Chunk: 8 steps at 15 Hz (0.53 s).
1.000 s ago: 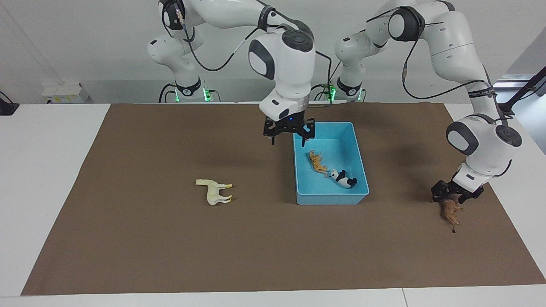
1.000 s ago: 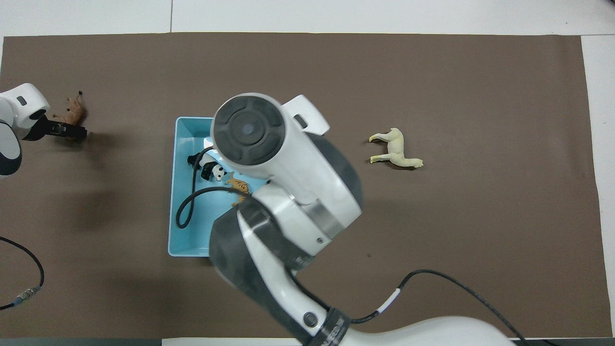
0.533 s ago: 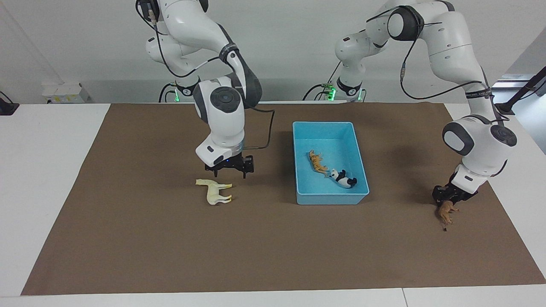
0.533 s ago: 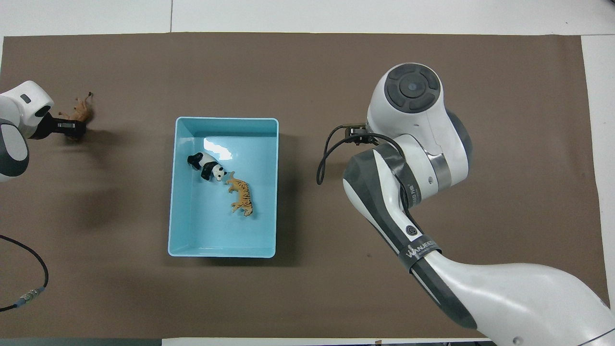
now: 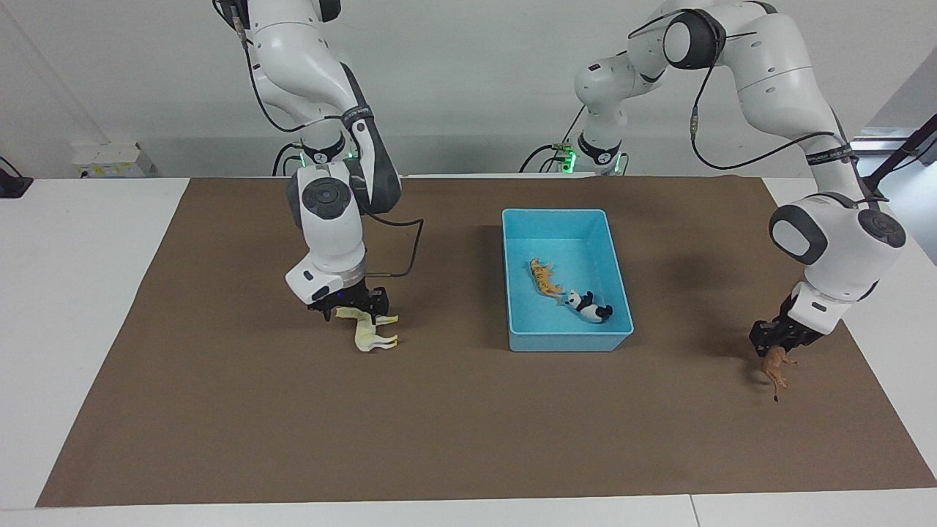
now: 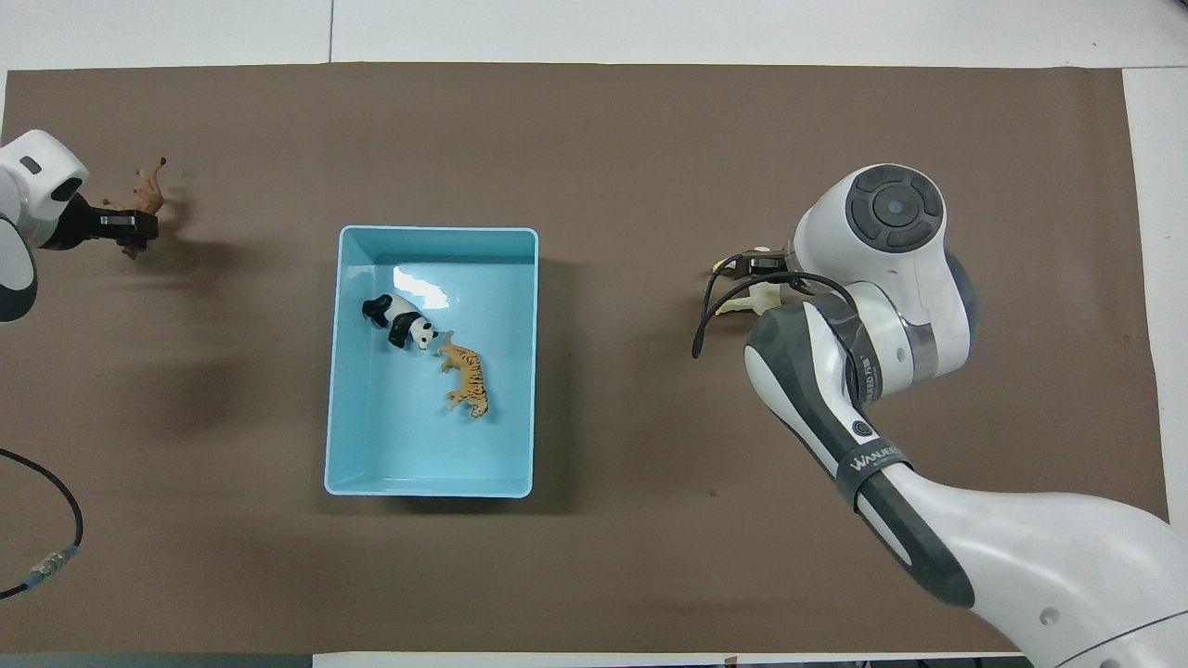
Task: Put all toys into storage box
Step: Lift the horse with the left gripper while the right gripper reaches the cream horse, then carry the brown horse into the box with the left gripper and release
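The blue box [image 5: 618,274] holds 2 toys lying down: striped orange tiger [image 5: 544,278] and black-and-white panda [image 5: 589,305]. The left gripper [image 5: 777,344] grips the brown lion [image 5: 774,365], hanging tail-down. The right gripper [image 5: 350,304], spread wide, straddles the cream horse [image 5: 372,329] lying on the mat [image 5: 454,424].

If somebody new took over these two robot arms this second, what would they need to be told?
Left gripper: shut on the lion, lifted just above the mat at the left arm's end.
Right gripper: jaws open, down at the horse, which lies on the mat.
Done: tiger and panda lie in the storage box.
Left: box the lion, then grasp and box the horse.
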Available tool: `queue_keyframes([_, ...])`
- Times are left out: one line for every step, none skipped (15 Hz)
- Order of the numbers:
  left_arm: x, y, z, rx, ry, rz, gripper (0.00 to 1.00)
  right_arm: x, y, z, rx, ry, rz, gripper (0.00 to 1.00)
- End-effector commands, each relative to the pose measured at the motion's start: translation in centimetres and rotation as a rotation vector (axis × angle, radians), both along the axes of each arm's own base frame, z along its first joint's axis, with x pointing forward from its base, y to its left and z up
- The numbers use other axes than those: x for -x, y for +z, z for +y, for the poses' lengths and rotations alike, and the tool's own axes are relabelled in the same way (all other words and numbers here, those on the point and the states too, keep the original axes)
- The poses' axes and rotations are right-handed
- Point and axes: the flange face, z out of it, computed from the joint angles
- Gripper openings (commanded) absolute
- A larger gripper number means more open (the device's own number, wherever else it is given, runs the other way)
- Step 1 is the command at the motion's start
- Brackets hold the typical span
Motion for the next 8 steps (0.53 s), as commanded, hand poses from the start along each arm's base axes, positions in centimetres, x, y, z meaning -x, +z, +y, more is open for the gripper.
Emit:
queue_keyframes([1.2,6.3,-4.4,0.017,0.062,0.009,0.00,0.0,-0.6,0.0,0.001,0.015,-0.021,1.00])
queue_keyframes([1.9,8.2,-6.8,0.022,0.063,0.024,0.00,-0.2,-0.6,-0.3,0.000,0.012,-0.025,1.00])
queue_keyframes([2.5,9.7,-9.3,0.031,0.088,0.036,0.00,-0.3,-0.6,-0.4,0.000,0.012,-0.026,1.00])
queue_keyframes([3.3,11.2,-12.2,0.042,0.127,0.043,0.00,-0.4,-0.8,-0.3,0.000,0.013,-0.026,1.00])
queue_keyframes([4.1,11.7,-15.5,0.048,0.144,0.063,0.00,-0.4,-1.2,-0.1,-0.004,0.020,-0.036,1.00])
queue_keyframes([4.7,12.1,-18.2,0.053,0.160,0.076,0.00,-0.3,-1.5,0.0,-0.003,0.023,-0.035,1.00])
queue_keyframes([5.3,12.2,-20.9,0.059,0.189,0.091,0.00,-0.2,-1.8,0.2,0.000,0.037,-0.027,1.00])
queue_keyframes([6.3,11.7,-23.4,0.057,0.207,0.110,0.00,0.1,-2.4,0.1,0.005,0.070,-0.015,1.00])
